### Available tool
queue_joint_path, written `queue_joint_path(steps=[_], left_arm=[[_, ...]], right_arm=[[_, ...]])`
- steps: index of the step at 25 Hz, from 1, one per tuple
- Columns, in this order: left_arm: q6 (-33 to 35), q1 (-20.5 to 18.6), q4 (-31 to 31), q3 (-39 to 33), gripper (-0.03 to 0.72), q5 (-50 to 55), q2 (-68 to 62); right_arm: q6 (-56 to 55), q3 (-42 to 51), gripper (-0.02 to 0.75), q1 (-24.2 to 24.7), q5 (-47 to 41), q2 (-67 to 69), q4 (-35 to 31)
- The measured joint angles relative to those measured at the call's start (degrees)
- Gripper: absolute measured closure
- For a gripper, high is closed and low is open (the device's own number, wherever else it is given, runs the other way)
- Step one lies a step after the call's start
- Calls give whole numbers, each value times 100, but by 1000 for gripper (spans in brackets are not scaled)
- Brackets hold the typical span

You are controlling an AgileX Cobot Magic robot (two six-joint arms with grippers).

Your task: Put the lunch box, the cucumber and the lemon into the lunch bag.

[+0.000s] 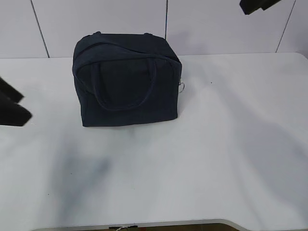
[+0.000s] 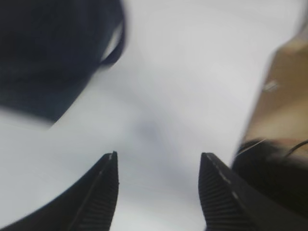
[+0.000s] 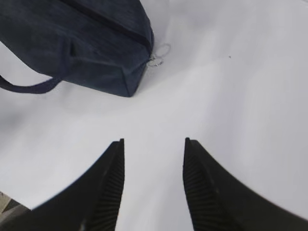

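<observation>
The dark navy lunch bag (image 1: 126, 79) stands upright on the white table (image 1: 216, 154), left of the middle and toward the back. Its loop handle hangs down the front, and a metal ring (image 1: 182, 87) sits at its right side. No opening shows in its top. The lunch box, the cucumber and the lemon are out of view. My left gripper (image 2: 159, 154) is open and empty over bare table, with the blurred lunch bag (image 2: 48, 53) at its far left. My right gripper (image 3: 153, 140) hangs open and empty, short of the lunch bag (image 3: 86, 38) and its ring (image 3: 156, 60).
A pale panelled wall (image 1: 216, 24) rises behind the table. The table's front edge (image 1: 144, 224) runs along the bottom of the exterior view. In the left wrist view a brown floor (image 2: 284, 91) and dark gear with cables (image 2: 269, 168) lie beyond the table's edge.
</observation>
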State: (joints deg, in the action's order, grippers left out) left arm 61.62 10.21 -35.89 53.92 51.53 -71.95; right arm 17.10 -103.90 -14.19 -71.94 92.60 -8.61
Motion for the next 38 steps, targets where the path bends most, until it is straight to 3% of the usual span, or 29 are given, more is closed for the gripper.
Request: queue_joint_path(steps=[2,4,8,11,16,24,38], left_arm=[[-1032,0,1243,0,298,-226,299],[-1842,0,2031,0,298,-343,617],[-3243,0,3205,0,298,-334,1378],[-3853,0,3638,0,298,-168,1955],[-4641,0,3642,0,298,56,2872],[-5172,0,3497,-49,298,788,4005],[-5653,0,3259,-1262,298,1299,6216]], right_arm=[[0,172,404,0,-10,-258,77],[7,292,404,0,-10,-513,86],[7,681,404,0,-10,-1184,99],[7,1140,404,0,-10,-1782,99],[-4,2018,404,0,-20,-2822,99],[-201,3590,404,0,-17,-4389,154],[-771,6204,404,0,776,-7119,379]])
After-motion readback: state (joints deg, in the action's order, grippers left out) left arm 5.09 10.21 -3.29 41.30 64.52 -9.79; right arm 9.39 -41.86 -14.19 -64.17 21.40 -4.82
